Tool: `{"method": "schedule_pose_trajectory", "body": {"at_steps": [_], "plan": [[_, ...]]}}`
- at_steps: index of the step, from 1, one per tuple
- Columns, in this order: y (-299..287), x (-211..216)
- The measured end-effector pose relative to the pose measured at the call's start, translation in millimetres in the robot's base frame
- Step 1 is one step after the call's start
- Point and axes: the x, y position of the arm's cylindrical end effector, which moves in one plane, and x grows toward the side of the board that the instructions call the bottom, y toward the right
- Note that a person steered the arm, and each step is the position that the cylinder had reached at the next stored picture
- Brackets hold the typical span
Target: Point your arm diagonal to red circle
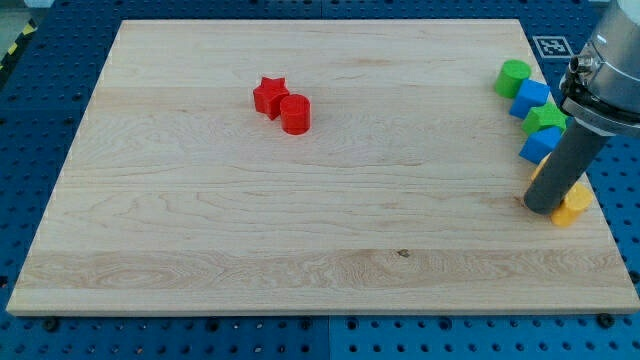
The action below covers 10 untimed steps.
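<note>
The red circle [295, 114] lies on the wooden board [300, 220] at the upper middle-left, touching a red star [269, 95] on its upper left. My tip [543, 206] rests on the board at the view's right edge, far to the right of and lower than the red circle. It stands right beside a yellow block [573, 203] and just below a blue block [540, 145].
A column of blocks runs down the board's right edge: a green circle [514, 76], a blue block [532, 98], a green star [546, 118], then the lower blue block and the yellow block. The arm's grey body [610, 70] looms over them.
</note>
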Motion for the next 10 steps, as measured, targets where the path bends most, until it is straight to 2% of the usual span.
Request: {"method": "schedule_pose_trajectory", "body": {"at_steps": [2,6,10], "plan": [[5,0],[-142,-32],[-167,-44]]}}
